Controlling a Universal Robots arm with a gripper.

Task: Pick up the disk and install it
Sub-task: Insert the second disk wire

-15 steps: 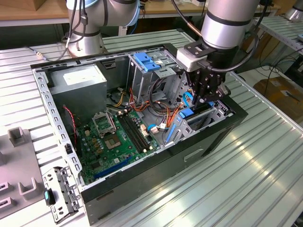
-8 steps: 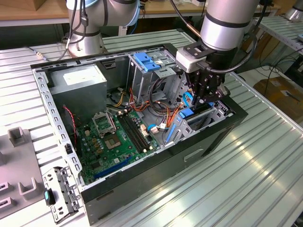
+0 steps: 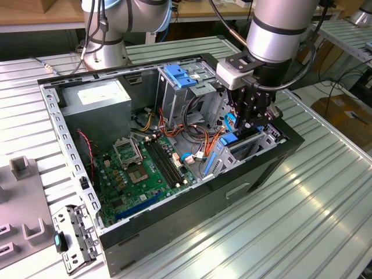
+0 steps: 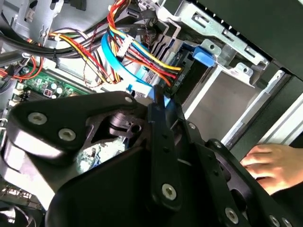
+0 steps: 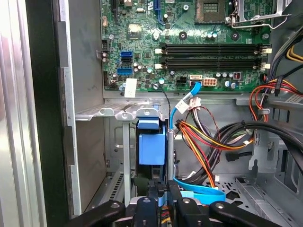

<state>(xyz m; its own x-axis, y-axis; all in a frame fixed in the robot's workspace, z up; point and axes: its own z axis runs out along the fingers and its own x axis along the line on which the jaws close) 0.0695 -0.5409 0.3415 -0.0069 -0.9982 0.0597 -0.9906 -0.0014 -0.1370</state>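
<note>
The disk (image 5: pixel 152 146), edge-on with its blue rail showing, stands low centre in the first wrist view, clamped in the gripper (image 5: pixel 163 198) over the drive bay (image 3: pixel 244 145). Installing is underway; seating calls for straight alignment past the cables (image 5: pixel 199 142).

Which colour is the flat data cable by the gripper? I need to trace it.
Light blue; the flat data cable shows best in the second wrist view.

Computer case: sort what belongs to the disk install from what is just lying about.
Job: disk, end effector, drive bay.
Lying about: power supply, motherboard, cage with blue top, loose bracket.
</note>
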